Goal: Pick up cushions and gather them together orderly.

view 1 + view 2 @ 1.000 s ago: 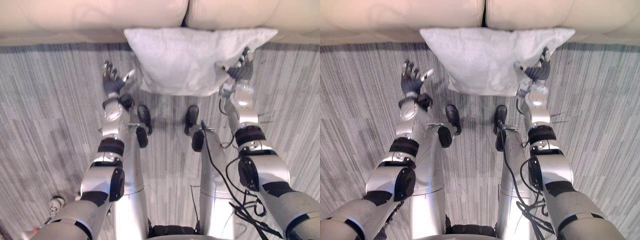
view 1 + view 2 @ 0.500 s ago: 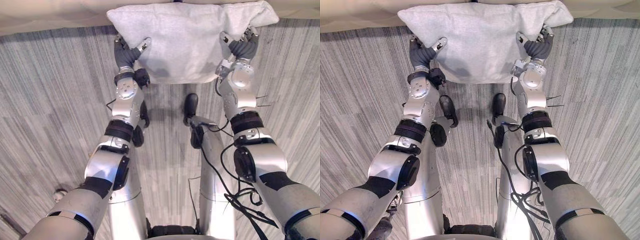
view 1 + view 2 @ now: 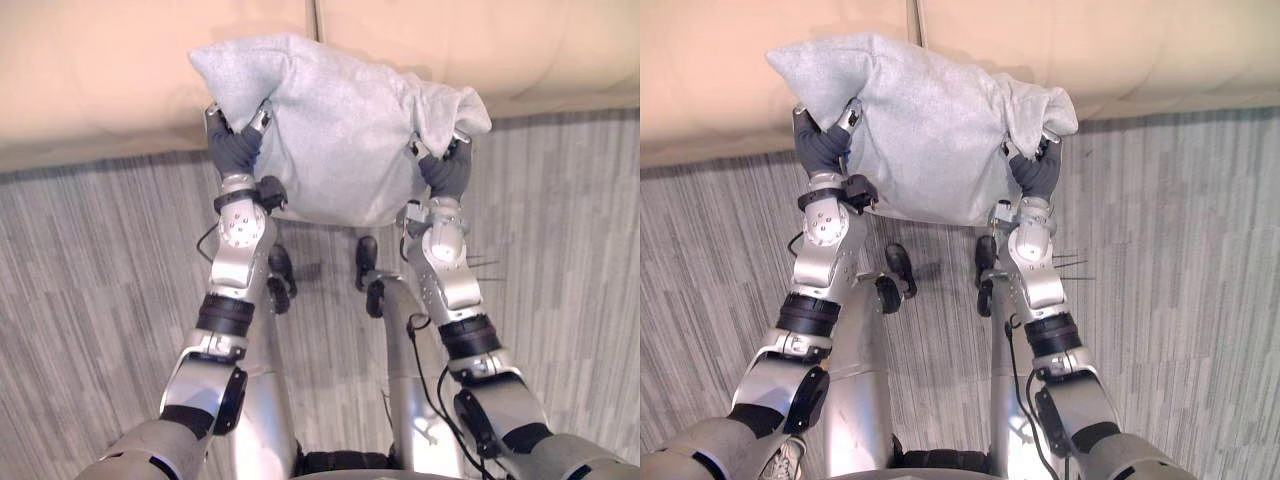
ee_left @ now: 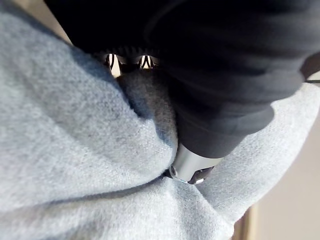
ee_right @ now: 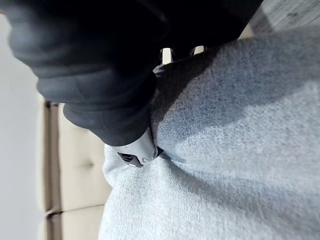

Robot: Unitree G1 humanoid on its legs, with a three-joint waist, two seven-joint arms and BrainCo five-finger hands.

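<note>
Big cream sofa [image 3: 100,90] along the back of the grey floor [image 3: 90,300]. Grey cushion [image 3: 340,140] up off the floor, in front of the sofa. Left hand [image 3: 238,150] clamped on its left side, right hand [image 3: 447,172] clamped on its right side.

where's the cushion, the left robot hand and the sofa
cushion [image 3: 350,140], left eye view, middle of its grey front face
left robot hand [image 3: 237,150], left eye view, dark cover on the back of the hand
sofa [image 3: 110,90], left eye view, bare cream upholstery
</note>
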